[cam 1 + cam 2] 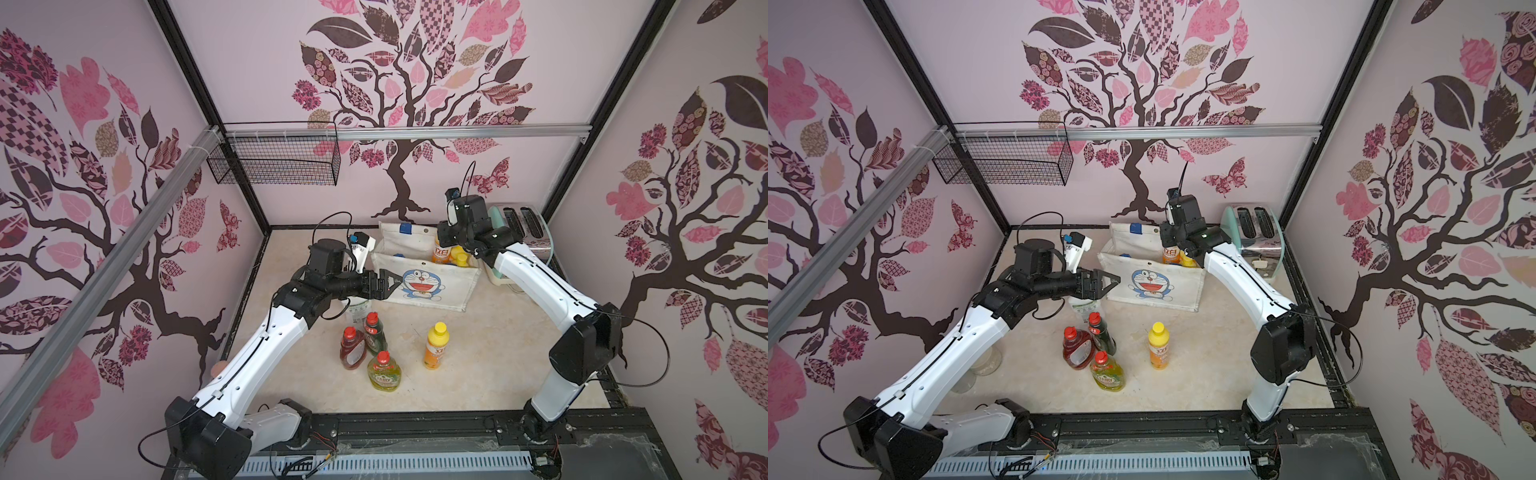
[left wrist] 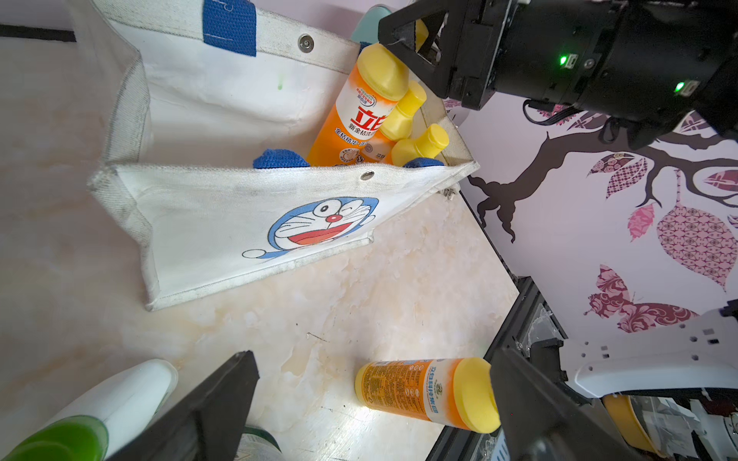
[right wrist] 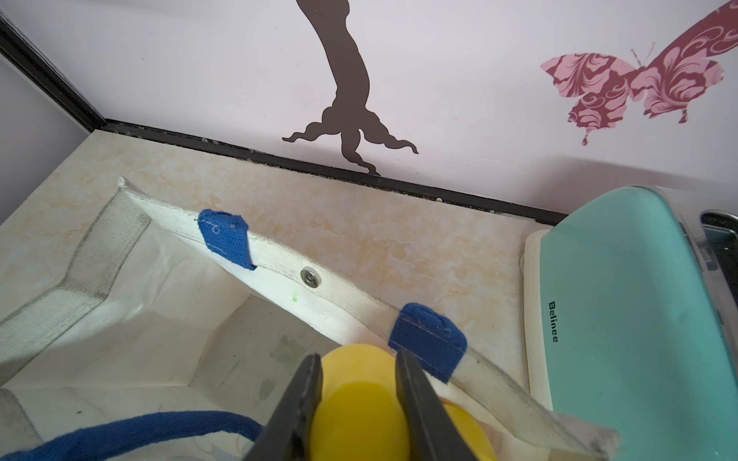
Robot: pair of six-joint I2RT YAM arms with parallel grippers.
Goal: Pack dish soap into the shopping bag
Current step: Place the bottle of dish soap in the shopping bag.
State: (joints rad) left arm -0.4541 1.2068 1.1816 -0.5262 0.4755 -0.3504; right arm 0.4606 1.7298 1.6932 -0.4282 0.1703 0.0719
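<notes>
Yellow plastic sits between my right jaws, which are closed on the cap [image 3: 359, 403] of the large orange bottle [image 2: 347, 119]. That bottle stands inside the shopping bag [image 1: 455, 291], at the end nearest the mint-green toaster [image 1: 530, 232]. Two smaller yellow-capped bottles [image 2: 401, 115] lean against it in the bag. My left jaws are spread wide and hold nothing. They hang just in front of the bag's cat-face side, above the white bottle with the green cap [image 2: 120, 395], which my arm partly hides in both top views. The bag stands open at the back of the surface [image 1: 478, 374], its blue handles flopped inward. Five bottles are outside it. Besides the white one there are the red bottle [image 1: 352, 353], the dark green bottle [image 1: 375, 332] and the yellow-green bottle [image 1: 383, 374], clustered upright and touching. A lone orange bottle [image 1: 435, 347] stands apart from them, nearer my right arm.
</notes>
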